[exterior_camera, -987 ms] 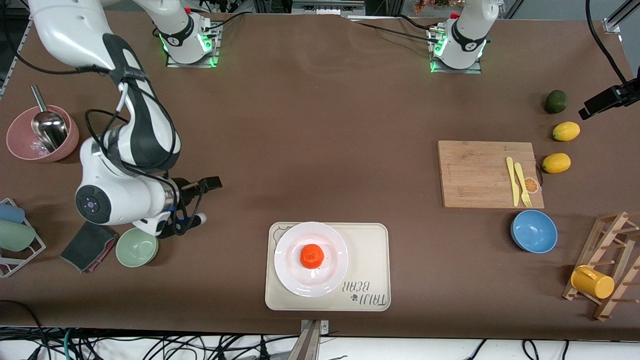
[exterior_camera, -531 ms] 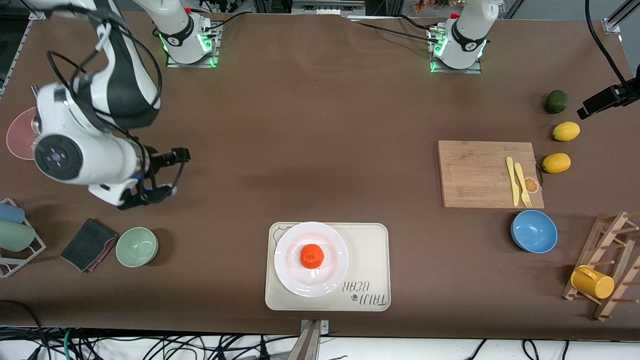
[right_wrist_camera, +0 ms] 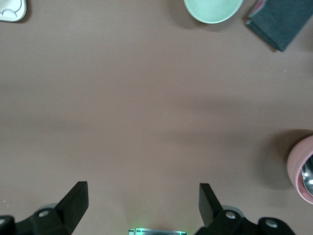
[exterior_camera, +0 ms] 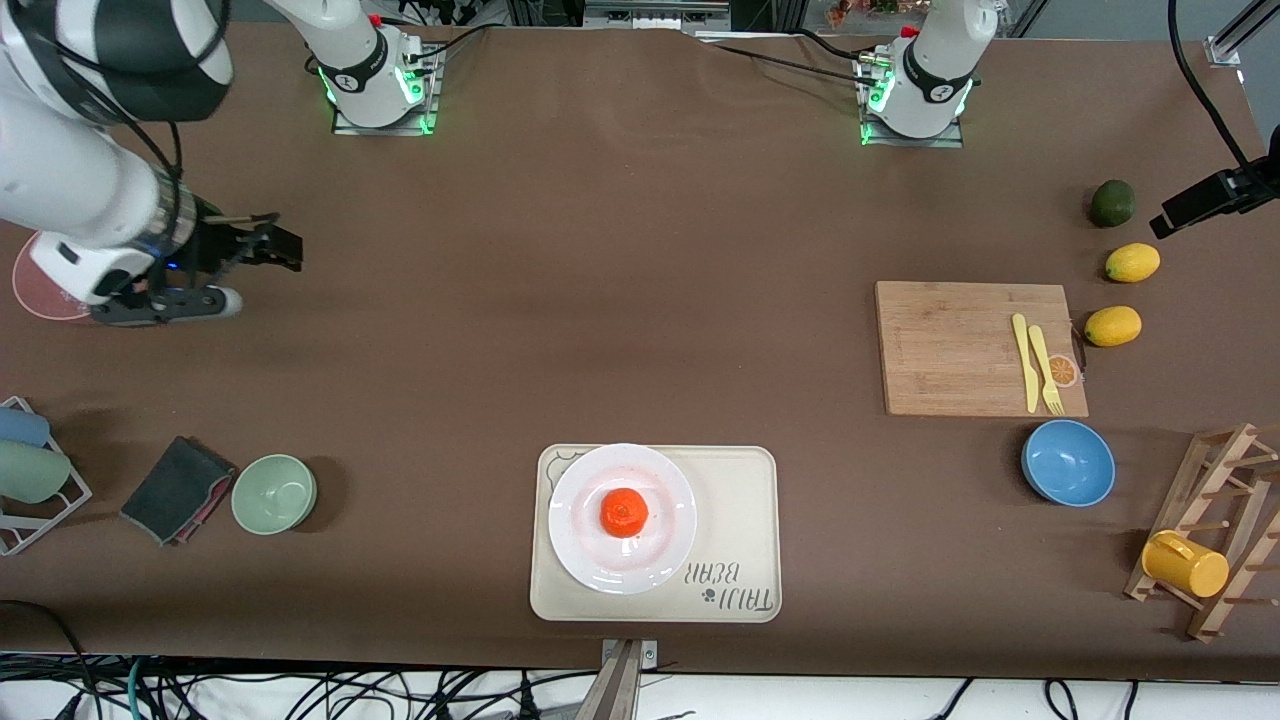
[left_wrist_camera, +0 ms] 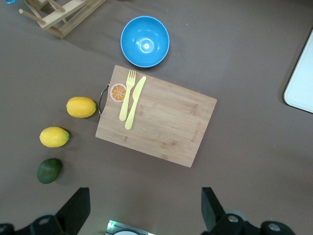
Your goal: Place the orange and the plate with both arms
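The orange (exterior_camera: 624, 512) sits in the middle of the white plate (exterior_camera: 575, 542), which rests on a cream tray (exterior_camera: 740, 500) near the front camera's table edge. My right gripper (exterior_camera: 255, 275) hangs open and empty over bare tabletop at the right arm's end, well away from the plate; in its wrist view, the right gripper (right_wrist_camera: 143, 203) has only brown table between its fingers. The left gripper (left_wrist_camera: 144, 210) is open and empty, high above the table by the cutting board (left_wrist_camera: 166, 122), and shows at the right edge of the front view.
A pink bowl (exterior_camera: 40, 285), green bowl (exterior_camera: 274, 493), dark cloth (exterior_camera: 178, 490) and cup rack (exterior_camera: 30, 470) lie at the right arm's end. At the left arm's end are a blue bowl (exterior_camera: 1068, 462), two lemons (exterior_camera: 1112, 326), an avocado (exterior_camera: 1111, 203) and a wooden mug rack (exterior_camera: 1215, 540).
The right arm has lifted and swung away from the green bowl, toward its base and the pink bowl. Plate and orange have stayed put on the tray.
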Tool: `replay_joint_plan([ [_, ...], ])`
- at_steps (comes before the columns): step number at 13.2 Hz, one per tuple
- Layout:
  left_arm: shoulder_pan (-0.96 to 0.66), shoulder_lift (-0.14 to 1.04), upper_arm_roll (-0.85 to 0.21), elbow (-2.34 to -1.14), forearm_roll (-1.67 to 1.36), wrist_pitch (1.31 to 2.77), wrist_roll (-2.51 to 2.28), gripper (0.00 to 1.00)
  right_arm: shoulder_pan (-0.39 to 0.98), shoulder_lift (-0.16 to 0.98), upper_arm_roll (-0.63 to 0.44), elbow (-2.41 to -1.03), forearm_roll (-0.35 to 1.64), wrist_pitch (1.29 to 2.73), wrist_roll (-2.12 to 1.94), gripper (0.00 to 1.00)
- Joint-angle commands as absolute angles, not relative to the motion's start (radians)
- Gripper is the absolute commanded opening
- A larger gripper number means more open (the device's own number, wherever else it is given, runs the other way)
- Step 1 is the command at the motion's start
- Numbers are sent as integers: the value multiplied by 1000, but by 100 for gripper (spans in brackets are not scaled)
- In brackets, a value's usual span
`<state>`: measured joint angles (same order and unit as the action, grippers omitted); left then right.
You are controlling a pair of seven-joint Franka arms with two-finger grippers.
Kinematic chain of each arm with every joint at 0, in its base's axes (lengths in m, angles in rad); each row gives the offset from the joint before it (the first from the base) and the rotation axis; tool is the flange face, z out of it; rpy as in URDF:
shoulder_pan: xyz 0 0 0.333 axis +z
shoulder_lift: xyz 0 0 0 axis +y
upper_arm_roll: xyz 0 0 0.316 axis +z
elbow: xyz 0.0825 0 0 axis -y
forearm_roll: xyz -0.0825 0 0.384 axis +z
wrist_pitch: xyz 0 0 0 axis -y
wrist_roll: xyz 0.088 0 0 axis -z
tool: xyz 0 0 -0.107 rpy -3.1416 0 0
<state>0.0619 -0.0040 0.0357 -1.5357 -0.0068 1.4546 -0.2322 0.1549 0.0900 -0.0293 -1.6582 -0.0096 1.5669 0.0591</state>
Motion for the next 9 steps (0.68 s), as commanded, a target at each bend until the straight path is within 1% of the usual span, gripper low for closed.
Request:
replay_joint_plan([
  [1,58,49,34,-1503,-25,1549,-207,100,156,81,-57,-1594,-17,1485,66,100],
  [4,54,48,31,-1506,-25,1551,-206,100,155,83,-110,-1542,-14,1480,71,100],
  [6,43,49,14,-1506,-21,1551,-206,100,155,80,-127,-1536,-11,1480,74,100],
  [7,41,48,-4,-1506,-21,1549,-206,100,153,80,-144,-1536,-6,1480,75,100],
  [9,41,51,-75,-1505,-2,1560,-207,100,155,75,-140,-1536,-5,1480,84,100],
])
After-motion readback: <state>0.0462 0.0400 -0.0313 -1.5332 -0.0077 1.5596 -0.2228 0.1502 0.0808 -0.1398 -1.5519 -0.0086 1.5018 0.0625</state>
